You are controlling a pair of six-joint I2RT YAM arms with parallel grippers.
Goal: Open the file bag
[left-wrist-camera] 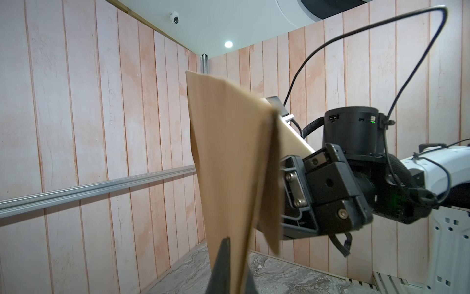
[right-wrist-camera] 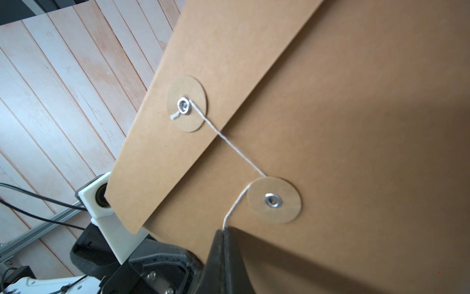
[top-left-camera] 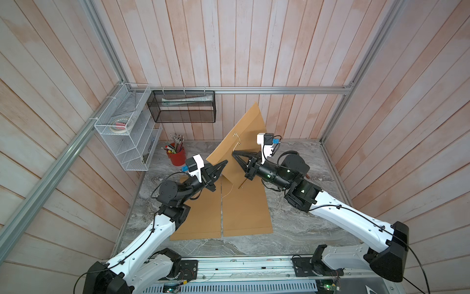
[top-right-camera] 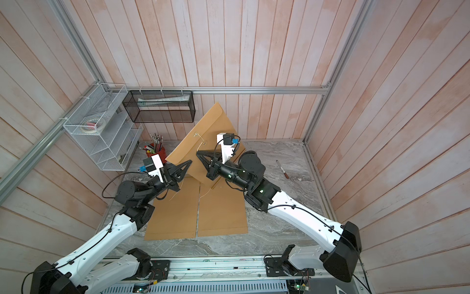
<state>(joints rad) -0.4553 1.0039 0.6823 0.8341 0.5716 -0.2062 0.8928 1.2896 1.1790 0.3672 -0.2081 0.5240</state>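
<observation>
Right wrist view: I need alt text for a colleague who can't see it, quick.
The right gripper, shut, pinches the white string of a brown file bag that fills most of the frame. The string runs from the eyelet of the flap disc to the edge of the lower disc, then down into the gripper.

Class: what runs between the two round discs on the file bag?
In the right wrist view, a white string stretches from the flap disc to the lower disc, then down into the right gripper's shut fingers.
</observation>
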